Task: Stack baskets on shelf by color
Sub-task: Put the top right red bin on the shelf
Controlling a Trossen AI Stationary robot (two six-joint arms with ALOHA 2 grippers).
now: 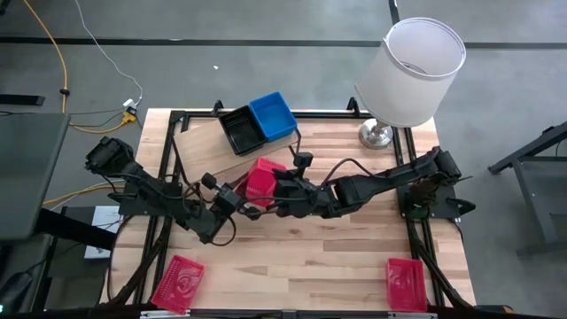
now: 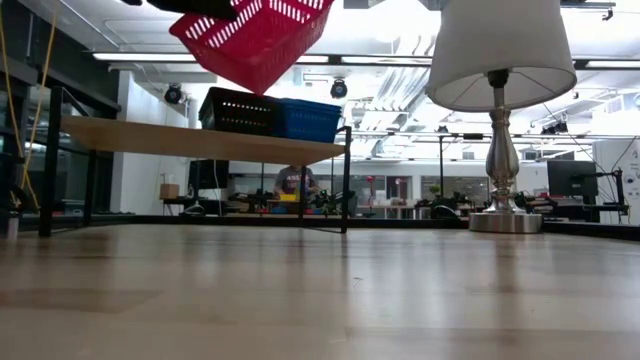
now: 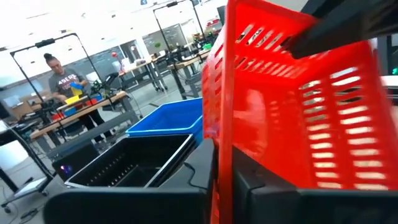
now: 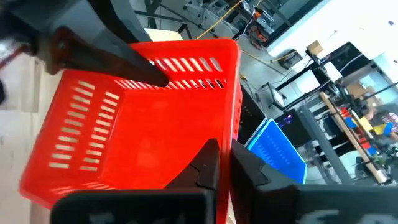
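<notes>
A red basket (image 1: 262, 182) hangs tilted in the air between my two grippers, above the table in front of the shelf (image 1: 197, 144), and shows high up in the low view (image 2: 255, 35). My left gripper (image 1: 236, 197) is shut on its left end. My right gripper (image 1: 282, 189) is shut on the wall next to that end. A black basket (image 1: 239, 130) and a blue basket (image 1: 272, 115) stand side by side on the shelf plank (image 2: 190, 140). Two more red baskets lie on the table's near left (image 1: 178, 283) and near right (image 1: 406, 283). My left gripper (image 3: 222, 171) pinches one end wall of the red basket at its rim (image 3: 222, 124), one finger inside and one outside. It comes from the table's left. The basket is lifted clear and tilted. My right gripper (image 4: 224, 160) pinches the adjoining wall at its rim (image 4: 234, 106), one finger inside the basket and one outside. It comes from the table's right. The basket hangs clear of the table, tilted.
A lamp with a white shade (image 1: 412, 69) stands on a metal foot (image 1: 376, 135) at the table's far right. The shelf's black frame (image 2: 346, 180) stands on the far left part of the table. A person (image 3: 65, 84) works in the room beyond.
</notes>
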